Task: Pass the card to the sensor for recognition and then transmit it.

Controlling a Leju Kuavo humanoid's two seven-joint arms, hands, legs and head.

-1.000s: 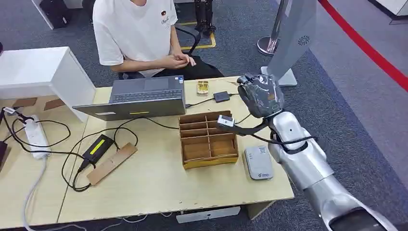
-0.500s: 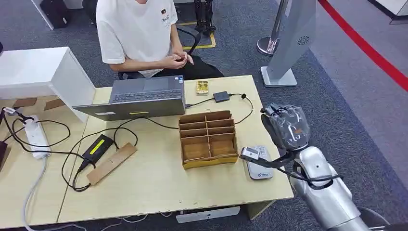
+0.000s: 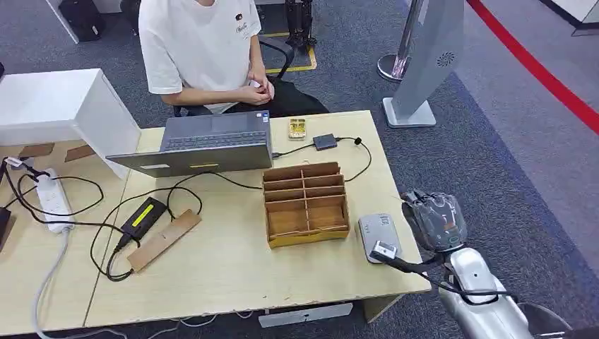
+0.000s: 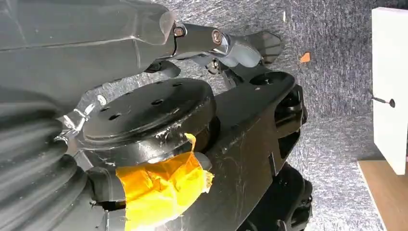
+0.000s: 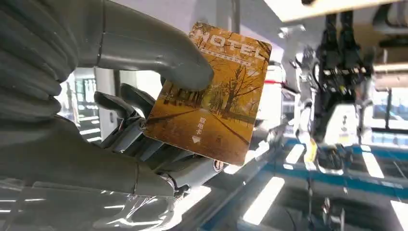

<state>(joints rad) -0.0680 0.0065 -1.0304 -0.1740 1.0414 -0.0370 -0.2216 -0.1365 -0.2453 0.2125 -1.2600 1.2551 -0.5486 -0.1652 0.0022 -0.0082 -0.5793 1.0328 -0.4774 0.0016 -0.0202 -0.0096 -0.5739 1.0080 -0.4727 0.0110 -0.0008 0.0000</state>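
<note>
Head view: right hand (image 3: 436,220) raised off the table's right edge, just beside the grey sensor (image 3: 379,237) on the table (image 3: 233,275). Right wrist view: thumb and fingers (image 5: 120,103) pinching the hotel card (image 5: 211,91). Left hand: open and empty.

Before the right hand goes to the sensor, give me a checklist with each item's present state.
1. Card held by the right hand: ok, pinched under the thumb.
2. Card intact, print readable: ok, "HOTEL" shows.
3. Sensor free on the table: ok, nothing lies on it.
4. Hand over the sensor: not ok, it is beside the table's edge, off to the sensor's side.
5. Which card face will meet the sensor: cannot tell.
6. Person ready to receive: cannot tell, hands are clasped.
</note>
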